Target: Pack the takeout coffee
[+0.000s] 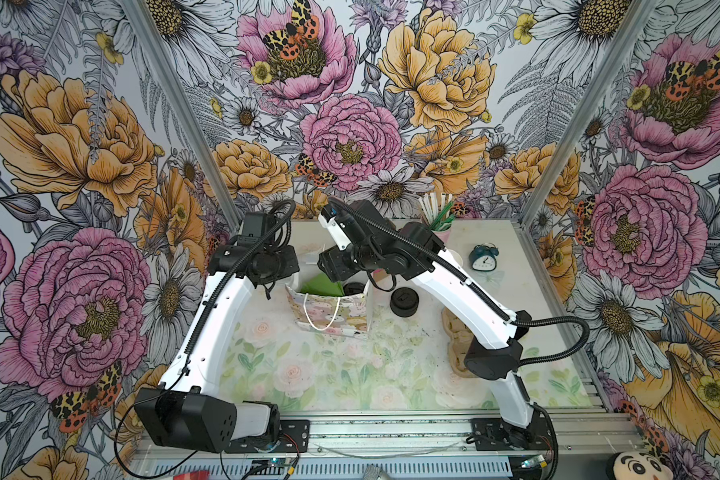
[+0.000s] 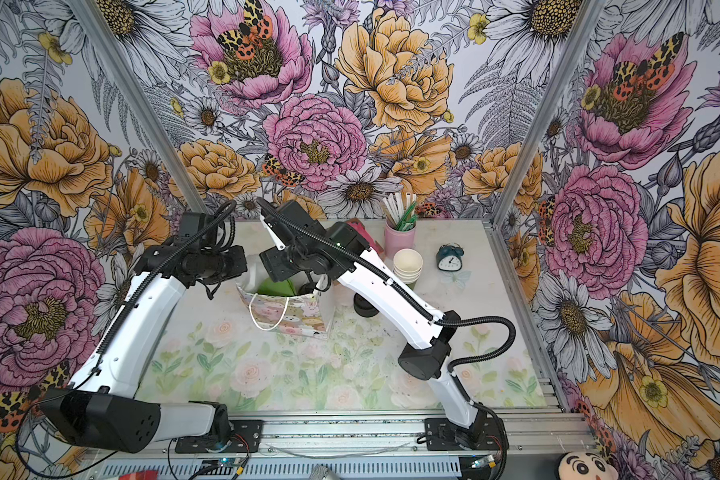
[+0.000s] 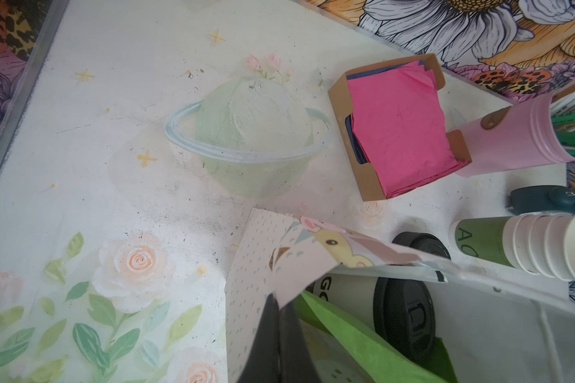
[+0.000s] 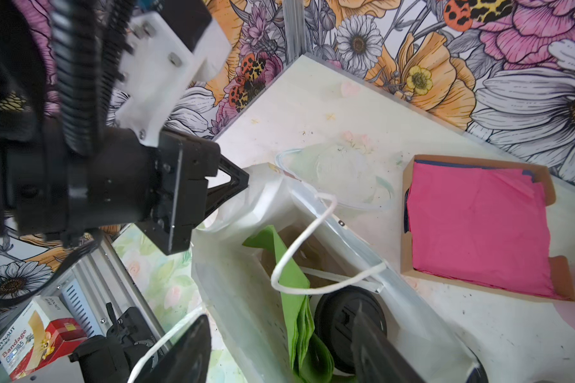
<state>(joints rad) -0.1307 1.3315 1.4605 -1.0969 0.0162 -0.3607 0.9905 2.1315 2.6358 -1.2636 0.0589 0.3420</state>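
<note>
The takeout coffee, a pale cup with a black sip lid, lies inside the open pastel gift bag beside a green napkin. In a top view only its lid shows. My left gripper is shut on the bag's rim; the right wrist view shows it pinching that rim. My right gripper hangs open above the bag. One of its fingers is outside the bag wall and the other finger is over the lid, gripping nothing.
A squat pile of black lids stands right of the bag, with a stack of lidless paper cups behind it. At the back are a pink cup of straws, a cardboard box of pink napkins and a small alarm clock.
</note>
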